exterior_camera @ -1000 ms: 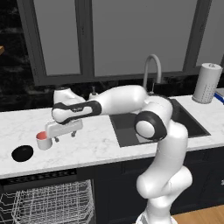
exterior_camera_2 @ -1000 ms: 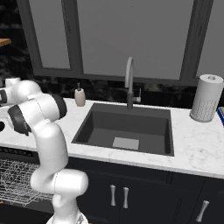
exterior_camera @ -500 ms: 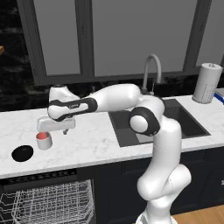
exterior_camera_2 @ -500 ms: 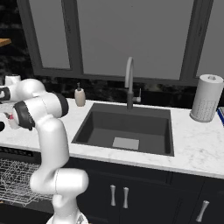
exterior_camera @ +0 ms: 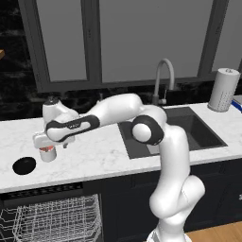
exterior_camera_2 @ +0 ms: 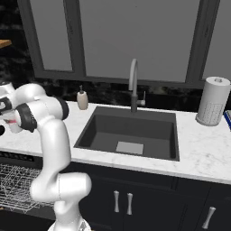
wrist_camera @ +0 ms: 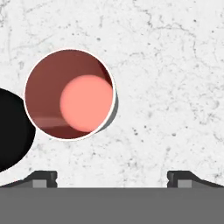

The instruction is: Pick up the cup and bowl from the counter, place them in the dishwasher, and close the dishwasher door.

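1. two dark fingertips (wrist_camera: 43, 178) of the gripper (wrist_camera: 112, 179) are seen spread wide at the bottom of the hand view, with nothing between them; the hand is released and empty.
2. just past them, the cup (wrist_camera: 70, 94) is seen from straight above, upright on the counter (wrist_camera: 175, 87), but lying off to one side of the gap rather than centred in it.
3. beside the cup, the bowl (wrist_camera: 13, 131) is cut by the edge of the hand view; whether the two touch cannot be told.
4. over the last second the hand has been swung along the counter and brought above the cup (exterior_camera: 47, 153), with the bowl (exterior_camera: 24, 165) just beyond it.
5. below the counter edge, the dishwasher (exterior_camera: 47, 222) is open with its white racks showing; neither dish has been loaded yet, and a small sideways correction is judged necessary before any descent.
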You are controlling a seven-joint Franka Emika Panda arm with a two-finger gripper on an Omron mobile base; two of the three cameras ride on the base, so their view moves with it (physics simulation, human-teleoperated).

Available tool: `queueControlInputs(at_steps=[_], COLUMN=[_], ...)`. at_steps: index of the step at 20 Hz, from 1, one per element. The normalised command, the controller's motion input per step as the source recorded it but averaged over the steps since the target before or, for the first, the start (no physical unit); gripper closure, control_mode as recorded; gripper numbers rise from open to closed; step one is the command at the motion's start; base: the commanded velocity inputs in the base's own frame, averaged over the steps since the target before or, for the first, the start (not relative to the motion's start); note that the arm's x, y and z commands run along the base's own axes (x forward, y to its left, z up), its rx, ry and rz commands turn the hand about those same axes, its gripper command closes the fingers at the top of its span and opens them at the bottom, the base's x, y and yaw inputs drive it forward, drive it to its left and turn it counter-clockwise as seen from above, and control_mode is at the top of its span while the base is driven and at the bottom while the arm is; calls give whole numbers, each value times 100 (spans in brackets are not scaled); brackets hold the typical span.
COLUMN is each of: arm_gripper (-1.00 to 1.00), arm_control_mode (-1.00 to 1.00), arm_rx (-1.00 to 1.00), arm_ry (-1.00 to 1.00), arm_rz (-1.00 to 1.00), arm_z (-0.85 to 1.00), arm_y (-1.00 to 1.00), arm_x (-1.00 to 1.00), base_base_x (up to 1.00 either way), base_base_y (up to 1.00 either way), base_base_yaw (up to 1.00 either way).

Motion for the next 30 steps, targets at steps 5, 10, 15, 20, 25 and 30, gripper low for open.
queueControlInputs(at_steps=[5, 10, 15, 20, 25, 30], arm_gripper=[-100, -100, -100, -100, -100, -100], arm_control_mode=[-100, -100, -100, -100, -100, -100], arm_rx=[-1, 1, 3, 2, 0, 0], arm_ry=[-1, 0, 4, 5, 4, 2], arm_rz=[-2, 0, -1, -2, -2, 0], arm_z=[15, 2, 1, 0, -2, -22], arm_y=[12, -2, 0, 0, 0, 0], arm_x=[0, 12, 25, 19, 14, -3], base_base_x=[0, 0, 0, 0, 0, 0], base_base_y=[0, 0, 0, 0, 0, 0], base_base_yaw=[0, 0, 0, 0, 0, 0])
